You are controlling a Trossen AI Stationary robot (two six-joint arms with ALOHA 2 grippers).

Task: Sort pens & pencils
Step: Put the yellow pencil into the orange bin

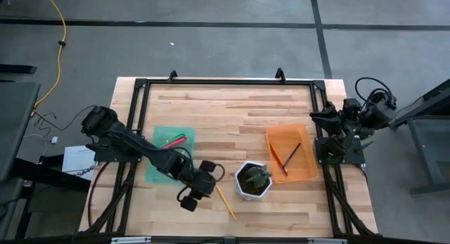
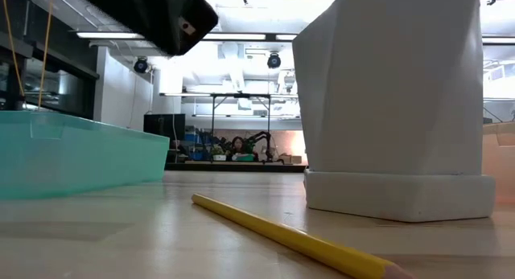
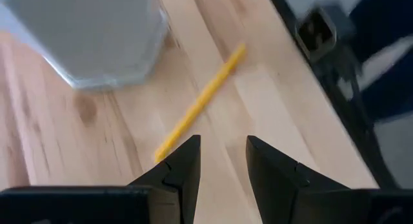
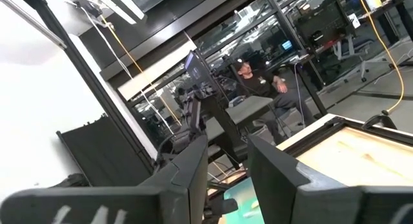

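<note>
Beside the white faceted pot (image 1: 253, 181), the thin yellow pencil (image 1: 226, 202) lies flat under the empty, narrowly parted left gripper (image 3: 222, 161); it could be nudged aside if approached off-centre.

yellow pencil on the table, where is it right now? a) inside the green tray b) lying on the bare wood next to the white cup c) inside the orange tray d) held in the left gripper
b: the yellow pencil lies flat on the wood just beside the white cup, outside the orange tray and the green tray, with the open left gripper above it, not holding it.
</note>
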